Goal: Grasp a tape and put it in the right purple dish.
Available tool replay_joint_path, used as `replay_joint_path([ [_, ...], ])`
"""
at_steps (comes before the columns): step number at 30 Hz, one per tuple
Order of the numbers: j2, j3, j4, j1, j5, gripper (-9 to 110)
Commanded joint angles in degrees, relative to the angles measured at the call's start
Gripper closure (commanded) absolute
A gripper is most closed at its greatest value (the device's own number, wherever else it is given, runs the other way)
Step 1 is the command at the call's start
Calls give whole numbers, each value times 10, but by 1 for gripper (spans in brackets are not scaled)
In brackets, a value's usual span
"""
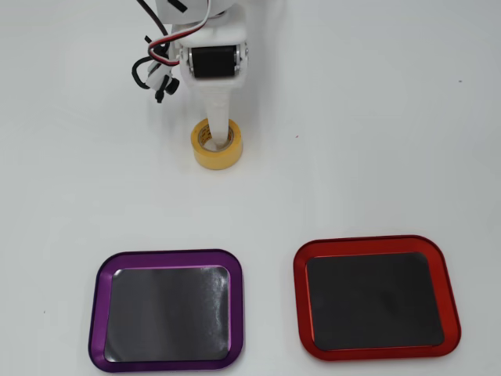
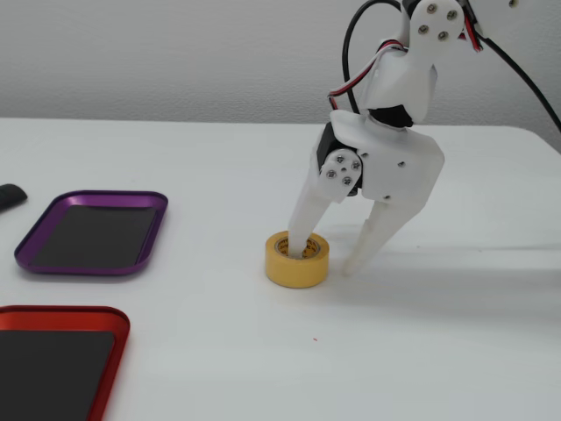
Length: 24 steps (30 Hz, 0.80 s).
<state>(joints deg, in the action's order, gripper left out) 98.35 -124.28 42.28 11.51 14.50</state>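
The yellow tape roll [image 1: 218, 155] lies flat on the white table and also shows in the fixed view [image 2: 296, 268]. My gripper [image 1: 218, 125] stands over it, pointing down. In the fixed view the gripper [image 2: 326, 260] straddles the roll's wall: one white finger [image 2: 302, 230] reaches down into the tan core, and the other finger [image 2: 372, 237] touches the table just outside the roll with a small gap to it. The jaws are open. The purple dish [image 1: 235, 270] lies at the lower left of the overhead view and at the left of the fixed view [image 2: 153, 230], with nothing in it.
A red-rimmed tray [image 1: 300, 274] of the same shape lies at the lower right of the overhead view and at the bottom left of the fixed view [image 2: 112, 317]. A small dark object [image 2: 9, 196] sits at the fixed view's left edge. Cables [image 1: 153, 59] hang beside the arm.
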Motion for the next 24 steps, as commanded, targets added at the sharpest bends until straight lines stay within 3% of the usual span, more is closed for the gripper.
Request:
replay_joint_path([
  [1,-8,1,-6,-2,3,86],
  [3,-8,-1,-8,-3,3,87],
  [7,-7,3,-11,-7,-4,103],
  [14,35,13,-4,-10,-11,102],
  [24,359,8,-9,-59,-31,102],
])
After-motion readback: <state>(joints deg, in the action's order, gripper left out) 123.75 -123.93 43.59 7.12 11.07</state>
